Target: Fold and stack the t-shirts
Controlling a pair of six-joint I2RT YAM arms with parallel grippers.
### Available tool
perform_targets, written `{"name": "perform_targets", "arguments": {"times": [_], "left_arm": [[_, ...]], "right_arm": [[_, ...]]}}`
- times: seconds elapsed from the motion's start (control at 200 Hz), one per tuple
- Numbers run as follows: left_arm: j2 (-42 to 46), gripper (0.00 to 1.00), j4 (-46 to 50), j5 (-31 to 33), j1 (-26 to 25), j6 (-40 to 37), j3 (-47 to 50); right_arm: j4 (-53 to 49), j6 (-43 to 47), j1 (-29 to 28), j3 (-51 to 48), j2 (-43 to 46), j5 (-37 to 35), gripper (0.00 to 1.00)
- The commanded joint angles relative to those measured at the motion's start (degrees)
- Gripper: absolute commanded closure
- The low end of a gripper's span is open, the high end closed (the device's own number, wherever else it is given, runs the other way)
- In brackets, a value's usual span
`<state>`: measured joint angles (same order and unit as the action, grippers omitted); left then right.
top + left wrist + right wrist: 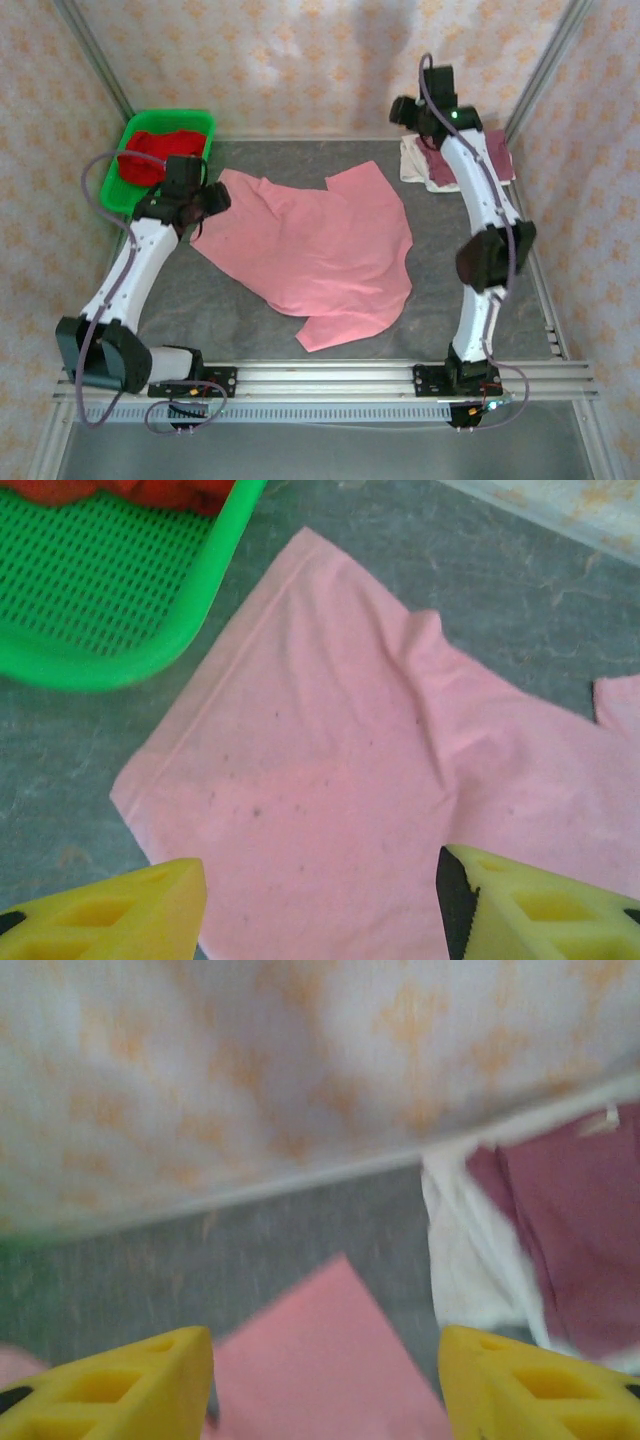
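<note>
Both stand open and empty, right gripper near the back wall and left gripper (320, 880) above the pink shirt (310, 250), spread out seemingly for folding.

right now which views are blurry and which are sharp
Right wrist view: smeared throughout, soft edges on the maroon t-shirt and the off-white t-shirt. Left wrist view: sharp, creases in the large salmon-pink t-shirt and holes in the green plastic mesh basket read clearly. Top view: even light, no glare.
</note>
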<state>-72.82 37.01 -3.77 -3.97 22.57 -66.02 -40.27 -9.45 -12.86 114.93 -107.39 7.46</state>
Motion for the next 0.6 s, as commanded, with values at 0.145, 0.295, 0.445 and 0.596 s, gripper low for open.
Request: {"name": "perform_targets", "arguments": {"times": [0.145,0.295,0.445,0.596], "left_arm": [[0.63,0.37,0.16,-1.59,0.28,0.59,11.46],[-11.32,0.43,-1.43,-2.92,0.43,-0.29,5.74],[-20.03,0.44,-1.30,-2.05,3.24,2.70,2.46],[-22.25,0.44,-4.59,-1.15,6.08,6.39,4.02]], "right_arm": [[22.00,-10.12,-4.88,-48.80,35.98,4.39,0.45],[17.11,-11.45,-5.41,-50.91,29.96,5.01,0.63],[16.82,-11.46,-5.84,-49.03,23.01,5.14,0.63],[18.17,-11.86,-6.15,-49.32,19.45,6.55,0.62]]}}
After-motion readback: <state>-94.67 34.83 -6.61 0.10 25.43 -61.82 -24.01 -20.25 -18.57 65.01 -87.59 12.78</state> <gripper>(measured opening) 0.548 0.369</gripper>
